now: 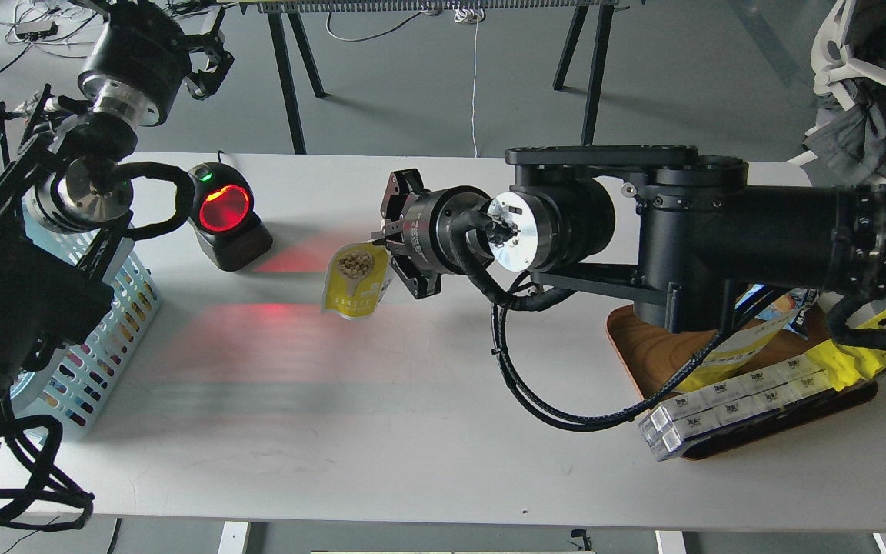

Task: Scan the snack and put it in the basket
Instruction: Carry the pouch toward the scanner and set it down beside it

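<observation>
The snack (pixel 354 282), a small yellow and white pouch with a picture of beige balls, hangs by its top edge from my right gripper (pixel 381 240), which is shut on it just above the table. It faces the black scanner (pixel 226 215), whose window glows red and throws red light on the table. The light blue basket (pixel 112 331) stands at the table's left edge, mostly hidden under my left arm. My left gripper (pixel 211 52) is raised at the far left, behind the table, open and empty.
A brown wooden tray (pixel 647 346) at the right holds a second yellow pouch, a small blue packet (pixel 793 304), a row of white boxes (pixel 727 404) and a long yellow packet (pixel 862 358). My right arm spans the table's right half above it.
</observation>
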Robot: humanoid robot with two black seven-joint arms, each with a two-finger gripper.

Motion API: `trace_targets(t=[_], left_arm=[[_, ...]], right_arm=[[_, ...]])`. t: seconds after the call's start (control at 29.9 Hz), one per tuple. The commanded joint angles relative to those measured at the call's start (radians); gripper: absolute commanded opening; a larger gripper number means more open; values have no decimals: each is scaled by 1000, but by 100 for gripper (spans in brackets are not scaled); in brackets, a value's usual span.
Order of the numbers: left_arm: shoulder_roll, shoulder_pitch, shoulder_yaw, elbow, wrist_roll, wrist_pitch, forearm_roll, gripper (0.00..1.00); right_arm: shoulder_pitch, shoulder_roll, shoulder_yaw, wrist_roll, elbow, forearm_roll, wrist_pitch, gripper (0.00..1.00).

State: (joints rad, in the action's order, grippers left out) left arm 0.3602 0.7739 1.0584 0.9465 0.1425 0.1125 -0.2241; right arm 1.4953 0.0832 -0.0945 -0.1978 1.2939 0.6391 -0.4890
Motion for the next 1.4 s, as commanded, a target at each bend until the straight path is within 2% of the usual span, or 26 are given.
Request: trace_targets(t=[0.0, 0.37, 0.94, 1.37], left_arm=[[0, -1, 0, 0, 0, 1, -1, 100], [-3, -1, -1, 0, 0, 1, 0, 100], [-4, -2, 0, 0, 0, 1, 0, 100], [-3, -4, -1, 0, 0, 1, 0, 100]], right_arm=[[-7, -17, -2, 0, -27, -6, 0, 1], [-40, -83, -11, -8, -91, -19, 0, 1], [-24, -80, -18, -37, -113, -19, 0, 1], [-10, -77, -73, -41, -159, -30, 0, 1]])
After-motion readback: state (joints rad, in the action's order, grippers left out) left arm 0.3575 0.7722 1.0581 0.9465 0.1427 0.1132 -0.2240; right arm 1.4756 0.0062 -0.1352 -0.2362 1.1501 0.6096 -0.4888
